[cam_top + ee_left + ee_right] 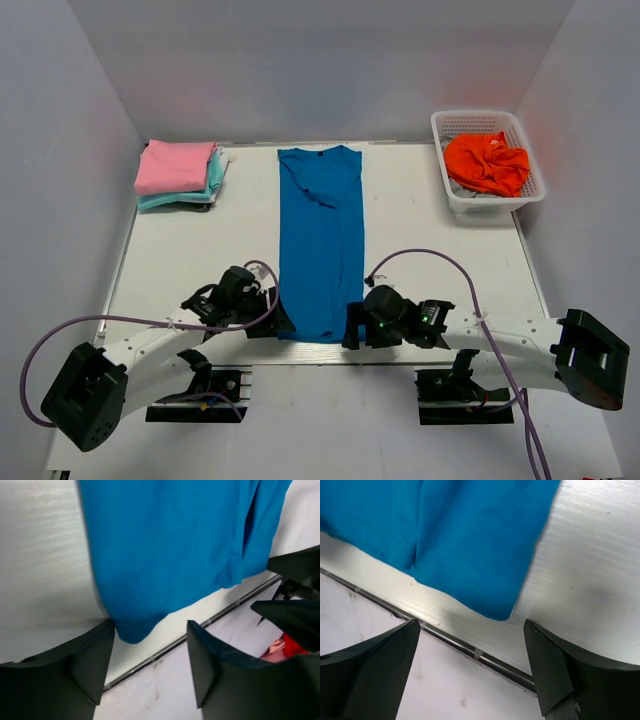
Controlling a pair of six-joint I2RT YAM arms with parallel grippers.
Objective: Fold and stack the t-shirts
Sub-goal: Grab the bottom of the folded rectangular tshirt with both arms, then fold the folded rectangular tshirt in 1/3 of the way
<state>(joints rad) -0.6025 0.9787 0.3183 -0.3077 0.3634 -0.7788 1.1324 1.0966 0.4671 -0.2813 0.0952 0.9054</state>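
A bright blue t-shirt (320, 240) with a dark collar lies as a long narrow strip down the table's middle, sleeves folded in. My left gripper (276, 322) is open at its near left corner (131, 630), which lies just beyond the jaws. My right gripper (353, 328) is open at its near right corner (495, 611), also just short of it. A pink t-shirt (176, 165) lies folded on a pale teal one (214, 177) at the far left. An orange-red t-shirt (487, 162) sits crumpled in the basket.
A white lattice basket (489, 204) stands at the far right corner. The table's near edge, a metal strip (475, 654), runs just under both grippers. Grey walls close in the back and sides. Purple cables loop from both arms.
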